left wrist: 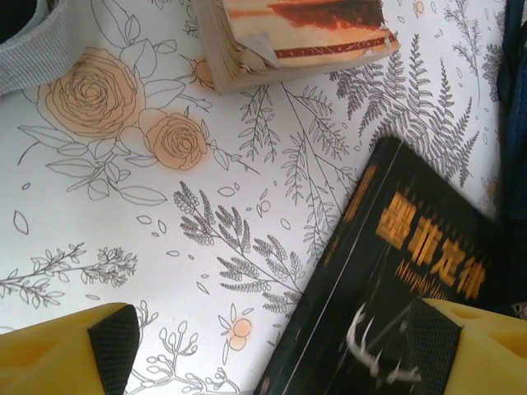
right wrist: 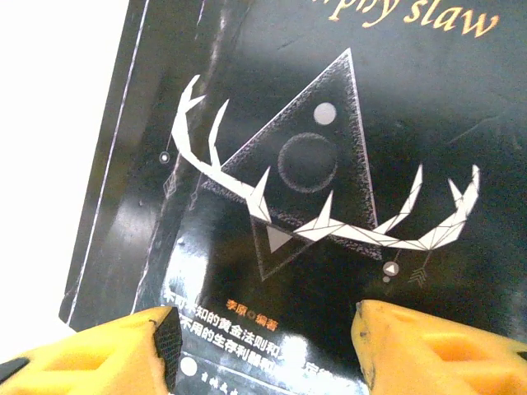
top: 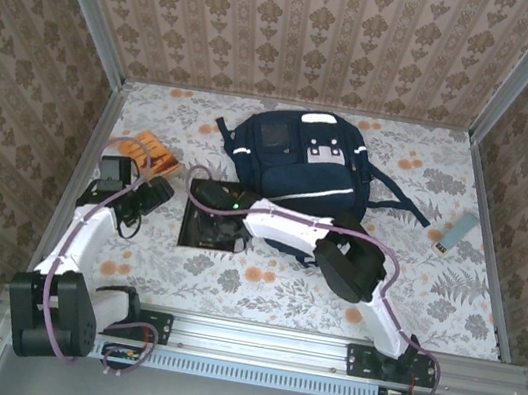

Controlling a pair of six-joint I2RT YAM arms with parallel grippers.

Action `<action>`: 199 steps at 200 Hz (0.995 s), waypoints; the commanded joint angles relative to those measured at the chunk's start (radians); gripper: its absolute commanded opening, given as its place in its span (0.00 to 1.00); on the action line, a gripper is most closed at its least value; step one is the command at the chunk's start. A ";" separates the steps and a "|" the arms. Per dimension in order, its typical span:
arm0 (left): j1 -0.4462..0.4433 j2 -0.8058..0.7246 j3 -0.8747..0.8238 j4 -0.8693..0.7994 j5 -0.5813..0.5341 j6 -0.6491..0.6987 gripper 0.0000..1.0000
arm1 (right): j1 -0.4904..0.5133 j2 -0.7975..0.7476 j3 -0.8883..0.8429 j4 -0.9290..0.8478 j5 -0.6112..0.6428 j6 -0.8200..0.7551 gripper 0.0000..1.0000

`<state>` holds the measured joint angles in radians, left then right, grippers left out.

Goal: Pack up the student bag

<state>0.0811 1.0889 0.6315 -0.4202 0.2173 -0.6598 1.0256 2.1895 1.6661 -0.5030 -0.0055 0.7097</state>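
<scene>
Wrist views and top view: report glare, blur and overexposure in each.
Right wrist: tablecloth blown out to white, faint sheen on the black book. Left wrist: that book's title smeared, the worn book sharper. Top external: even light, no hard shadows.

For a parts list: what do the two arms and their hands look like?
The left arm and right arm have white links, black joints and purple cables looping alongside. The left hand and right hand each carry two blocky yellow fingers with black pads.

Mock-home robot test booth: wallpapered walls [top: 302,32], floral tabletop [top: 278,296], aluminium frame [top: 320,347].
</scene>
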 commanded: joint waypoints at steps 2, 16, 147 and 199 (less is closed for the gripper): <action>0.001 -0.044 -0.033 -0.049 0.026 -0.007 0.88 | 0.030 -0.030 -0.135 -0.070 -0.131 0.016 0.61; 0.000 -0.062 -0.048 -0.051 0.040 -0.016 0.87 | 0.029 -0.083 -0.157 -0.050 -0.119 0.017 0.60; -0.142 0.049 -0.067 -0.029 0.194 0.040 0.72 | -0.012 -0.117 -0.167 -0.148 0.229 0.145 0.53; -0.180 0.076 -0.106 0.037 0.193 0.001 0.64 | -0.013 -0.085 -0.170 -0.114 0.174 0.140 0.37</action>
<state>-0.0845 1.1507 0.5499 -0.4309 0.3973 -0.6460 1.0107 2.0644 1.4948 -0.5949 0.1783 0.8429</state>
